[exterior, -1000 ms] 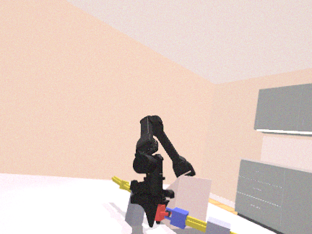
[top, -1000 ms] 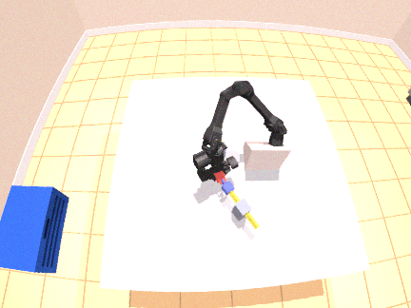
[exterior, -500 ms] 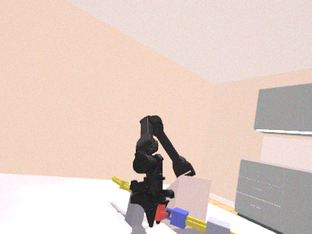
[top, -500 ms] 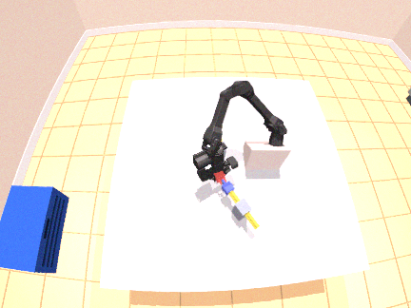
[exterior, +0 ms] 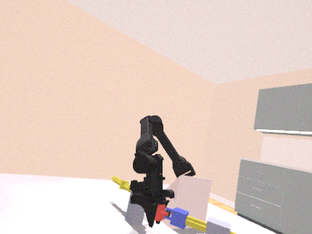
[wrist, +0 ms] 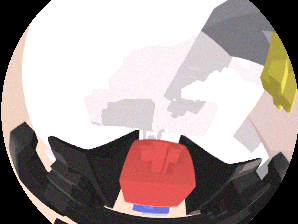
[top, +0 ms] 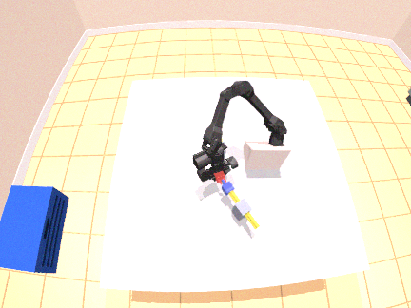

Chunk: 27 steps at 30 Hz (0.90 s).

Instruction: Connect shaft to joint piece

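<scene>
My gripper [top: 219, 177] [exterior: 152, 217] [wrist: 160, 136] points down at the table and is shut on the red square joint piece [top: 220, 178] [exterior: 160, 213] [wrist: 157, 175]. The red piece hangs on a blue hinge part [top: 227, 187] [exterior: 178, 217] [wrist: 152, 208] at the end of a yellow shaft [top: 234, 196] [exterior: 196, 223]. That shaft runs through a grey block [top: 242, 208] [exterior: 217, 226]. A second grey block [exterior: 135, 214] [wrist: 236, 26] carries the second yellow shaft [exterior: 120, 183] [wrist: 280, 72]. In the top view the arm hides this second shaft.
A pale box [top: 265, 160] [exterior: 192, 195] bears the arm's base on the white table [top: 157, 228]. A blue cabinet [top: 30, 229] stands on the floor at the left. Grey cupboards [exterior: 274, 195] line the far wall.
</scene>
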Each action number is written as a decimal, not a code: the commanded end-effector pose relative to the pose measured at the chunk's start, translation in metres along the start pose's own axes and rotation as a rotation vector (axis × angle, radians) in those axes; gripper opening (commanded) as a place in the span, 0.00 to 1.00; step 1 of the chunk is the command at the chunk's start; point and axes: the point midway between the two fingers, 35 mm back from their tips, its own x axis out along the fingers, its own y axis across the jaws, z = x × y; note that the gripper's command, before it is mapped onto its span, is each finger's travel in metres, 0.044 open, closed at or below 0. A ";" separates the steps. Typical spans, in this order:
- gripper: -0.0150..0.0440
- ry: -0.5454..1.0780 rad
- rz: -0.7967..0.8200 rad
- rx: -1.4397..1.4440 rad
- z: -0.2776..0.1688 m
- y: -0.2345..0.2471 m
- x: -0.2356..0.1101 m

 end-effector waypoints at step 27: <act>0.25 -0.148 0.032 0.231 -0.002 -0.011 -0.007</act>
